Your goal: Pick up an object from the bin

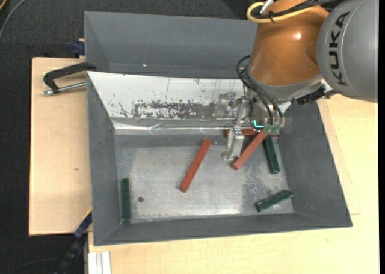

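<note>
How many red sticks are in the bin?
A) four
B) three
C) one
B: one red stick lies in the middle of the bin, a second red stick lies to its right, and a third lies crosswise behind the gripper.

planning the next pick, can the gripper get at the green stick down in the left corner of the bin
Probably, though it looks tight. The green stick lies alone with nothing on it, but it sits right along the foot of the bin's left wall, which crowds that side. The gripper hangs far off at the right.
</note>
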You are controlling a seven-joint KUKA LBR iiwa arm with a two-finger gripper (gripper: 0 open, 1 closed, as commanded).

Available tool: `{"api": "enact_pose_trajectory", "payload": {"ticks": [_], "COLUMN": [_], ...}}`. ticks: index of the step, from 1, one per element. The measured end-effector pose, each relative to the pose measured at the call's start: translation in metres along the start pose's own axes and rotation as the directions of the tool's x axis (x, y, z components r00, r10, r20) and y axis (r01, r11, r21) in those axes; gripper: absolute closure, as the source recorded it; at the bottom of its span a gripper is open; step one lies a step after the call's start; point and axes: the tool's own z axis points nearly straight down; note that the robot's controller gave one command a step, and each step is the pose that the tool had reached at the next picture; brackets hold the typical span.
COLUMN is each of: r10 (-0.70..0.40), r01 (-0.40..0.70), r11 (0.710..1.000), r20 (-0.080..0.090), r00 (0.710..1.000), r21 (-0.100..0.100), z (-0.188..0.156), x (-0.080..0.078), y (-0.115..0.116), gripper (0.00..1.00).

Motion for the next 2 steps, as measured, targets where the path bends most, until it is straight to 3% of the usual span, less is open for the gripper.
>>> {"api": "enact_pose_trajectory", "payload": {"ticks": [1,2], "r10": [-0.077,-0.530], "r01": [0.077,0.530], "r11": [0.997,0.848], "r20": [0.000,0.003], "r00": [0.997,0.848], "r21": [0.000,0.003], "z": [0.136,0.151], "x": [-0.001,0.029], "y": [0.048,0.030], "gripper": [0.00,0.00]}}
